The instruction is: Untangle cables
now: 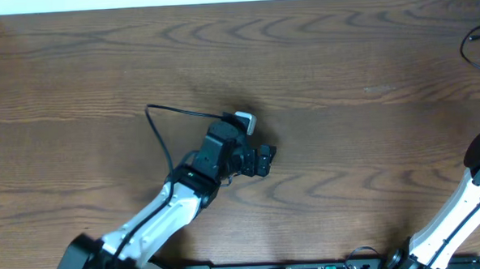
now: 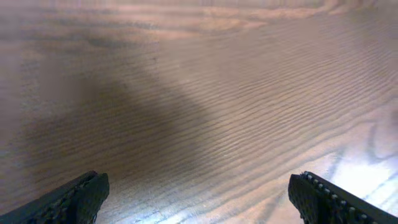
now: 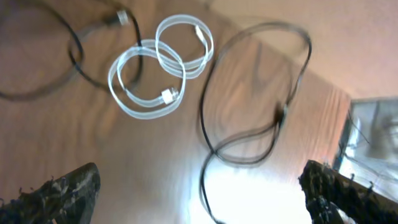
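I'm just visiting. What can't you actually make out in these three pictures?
- Overhead: the cables lie at the right edge, nearly all cut off by the frame.
- Overhead: the right gripper is beyond that edge; only its arm shows.
- Right wrist: the white cable and black cable are blurred, so crossings, knots and plug types are unclear.
- Left wrist: only bare table shows; no cable in view.

My table (image 1: 342,57) is grained wood with a soft sheen; the cables (image 3: 168,94) look like smooth plastic, the white ones glossy.
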Controlling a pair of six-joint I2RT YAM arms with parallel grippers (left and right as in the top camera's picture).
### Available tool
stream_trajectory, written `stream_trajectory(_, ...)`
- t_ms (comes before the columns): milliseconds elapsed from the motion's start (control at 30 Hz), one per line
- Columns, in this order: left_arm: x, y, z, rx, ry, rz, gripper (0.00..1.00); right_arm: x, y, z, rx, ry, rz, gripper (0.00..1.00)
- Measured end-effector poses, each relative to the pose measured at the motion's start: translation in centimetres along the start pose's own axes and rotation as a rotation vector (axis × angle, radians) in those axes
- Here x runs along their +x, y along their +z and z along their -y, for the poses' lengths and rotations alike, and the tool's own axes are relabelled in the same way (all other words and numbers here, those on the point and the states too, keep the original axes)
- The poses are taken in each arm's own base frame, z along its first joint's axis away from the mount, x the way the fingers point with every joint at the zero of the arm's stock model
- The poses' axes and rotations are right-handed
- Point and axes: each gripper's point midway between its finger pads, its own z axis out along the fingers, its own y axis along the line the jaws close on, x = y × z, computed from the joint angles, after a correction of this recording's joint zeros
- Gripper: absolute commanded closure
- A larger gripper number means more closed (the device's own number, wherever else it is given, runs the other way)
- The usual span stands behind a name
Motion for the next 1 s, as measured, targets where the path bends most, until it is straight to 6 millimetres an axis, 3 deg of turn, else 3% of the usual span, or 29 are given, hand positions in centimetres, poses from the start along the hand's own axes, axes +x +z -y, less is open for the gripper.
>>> stream_trajectory(167, -2.3, -3.4, 0.9, -0.008, 0.018, 0.095, 0.02, 2.1, -0.2, -0.5, -0.05, -0.047, -0.098, 0.02)
stream_trajectory(333, -2.3, -6.7, -0.2, -0.106, 0.015, 0.119, 0.02, 3.4, -1.4, -2.5, -0.205, -0.144, -0.157, 0.03)
stream_trajectory(467, -2.4, -8.9, -1.3, -0.183, 0.012, 0.152, 0.02, 3.5, -4.9, -3.5, -0.382, -0.223, -0.125, 0.01)
stream_trajectory(633, -4.1, -12.2, -1.5, -0.232, 0.014, 0.273, 0.02, 4.4, -12.5, -3.7, -0.641, -0.356, -0.024, 0.01)
stream_trajectory(733, -4.1, -13.4, -1.8, -0.258, 0.012, 0.299, 0.02, 6.2, -16.2, -4.2, -0.753, -0.462, 0.008, 0.01)
stream_trajectory(833, -3.9, -14.1, -2.1, -0.275, 0.01, 0.305, 0.02, 8.0, -18.2, -6.1, -0.82, -0.564, 0.019, 0.01)
stream_trajectory(1000, -3.6, -15.7, -2.9, -0.328, 0.005, 0.331, 0.01, 12.2, -19.7, -9.8, -0.803, -0.727, 0.007, 0.01)
